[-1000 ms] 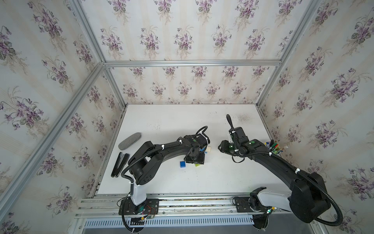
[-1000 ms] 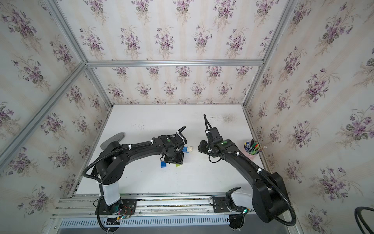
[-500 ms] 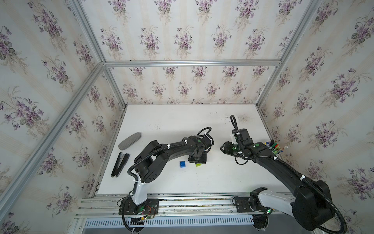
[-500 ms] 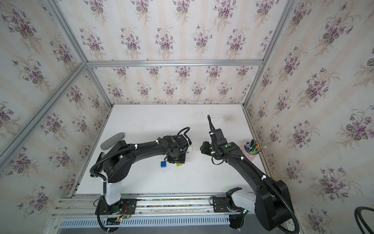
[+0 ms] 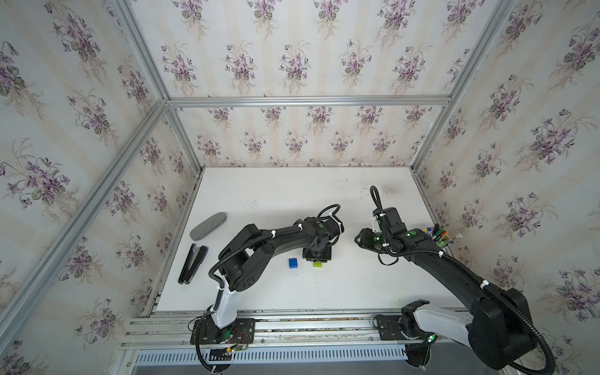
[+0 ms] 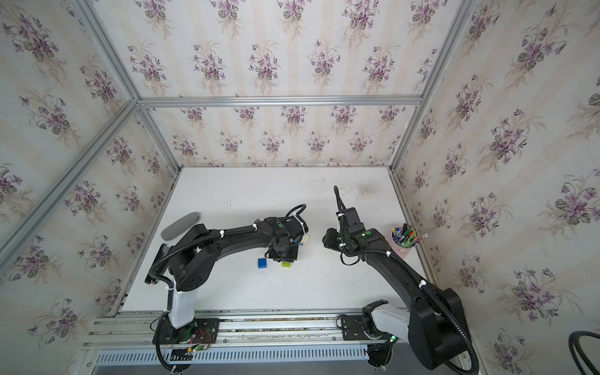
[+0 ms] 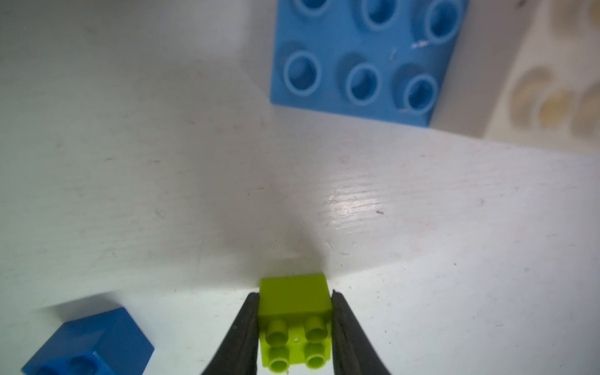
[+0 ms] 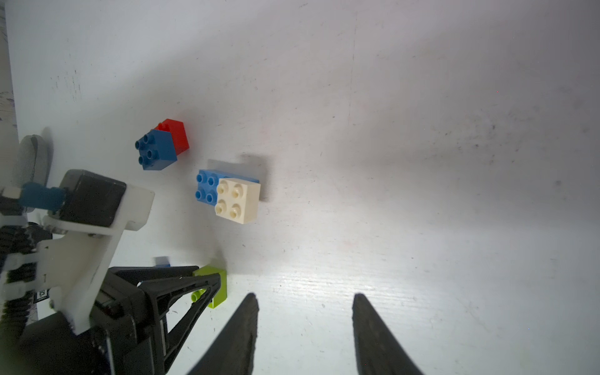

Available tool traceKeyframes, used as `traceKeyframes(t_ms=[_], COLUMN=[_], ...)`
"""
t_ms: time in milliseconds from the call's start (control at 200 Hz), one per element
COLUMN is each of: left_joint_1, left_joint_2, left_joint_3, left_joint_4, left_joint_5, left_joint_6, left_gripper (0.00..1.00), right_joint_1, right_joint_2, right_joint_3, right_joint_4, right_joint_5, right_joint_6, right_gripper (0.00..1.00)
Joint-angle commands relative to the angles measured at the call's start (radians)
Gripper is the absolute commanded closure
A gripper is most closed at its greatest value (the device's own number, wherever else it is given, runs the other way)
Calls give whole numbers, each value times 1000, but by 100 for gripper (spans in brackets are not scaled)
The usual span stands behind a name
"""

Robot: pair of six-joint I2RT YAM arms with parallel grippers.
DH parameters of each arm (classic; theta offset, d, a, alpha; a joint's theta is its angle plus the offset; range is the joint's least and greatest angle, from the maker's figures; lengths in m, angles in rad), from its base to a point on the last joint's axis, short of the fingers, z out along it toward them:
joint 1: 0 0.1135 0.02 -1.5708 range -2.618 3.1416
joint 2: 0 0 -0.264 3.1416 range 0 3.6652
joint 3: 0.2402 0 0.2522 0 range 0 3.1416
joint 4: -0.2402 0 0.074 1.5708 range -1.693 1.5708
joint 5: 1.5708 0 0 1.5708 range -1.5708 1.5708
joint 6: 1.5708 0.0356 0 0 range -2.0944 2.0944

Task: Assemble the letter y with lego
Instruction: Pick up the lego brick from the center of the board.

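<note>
Broadly, you work over the white table [image 5: 292, 201], with both arms reaching in over its middle. Your right gripper [image 8: 304, 297] hangs with its jaws partly apart and only bare table between them. Well behind it, out by the side wall, stands the cup of pens [image 6: 403, 238]; leave that alone.

Ahead of the left gripper [image 7: 294, 295] lies the light blue brick [image 7: 357, 58], the longest piece, flat on the table with its studs up. The cream-white brick [image 8: 238, 199] sits pressed onto one end of it. Farther out past that pair, a dark blue brick [image 8: 157, 151] is joined to the red brick [image 8: 175, 134]. A second, loose dark blue brick [image 7: 91, 344] lies near the outer side of one left finger, not touching it.

Smallest is the lime green brick [image 7: 295, 324]. Your left jaws are closed on it, one finger flat against each of two opposite walls, and its studs face the wrist camera.

I judge these bricks light, rigid and glossy, so they will not crush but can twist or slip. Hold them by the smooth side walls, low and centred, never by the studs. Seating one probably needs a straight, firm push, and the light blue brick may skate unless your right gripper braces it.
</note>
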Motion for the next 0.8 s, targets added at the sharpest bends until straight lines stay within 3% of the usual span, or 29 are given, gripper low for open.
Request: traceKeyframes(t_ms=[0,120,200,729,794], left_joint_1=[0,0,0,-2,-2], left_joint_2=[-6,-5,-6,-1,-3], left_joint_3=[5,15,17,5,6], left_joint_4=[-23,-42,-63,-82,-82], left_joint_5=[-20,-22,-28,7,10], left_joint_6=[27,43,52,61,66], left_gripper=[69,54,52,56,62], right_joint_1=[1,1,0,1,1], right_joint_2=[12,26,35,77,80], right_joint_3=[5,5,7,23,23], right_joint_4=[17,23,27,42,46], right_joint_5=[4,4,4,3,2], right_joint_6=[3,4,6,0,-1], right_gripper=[52,51,51,52,52])
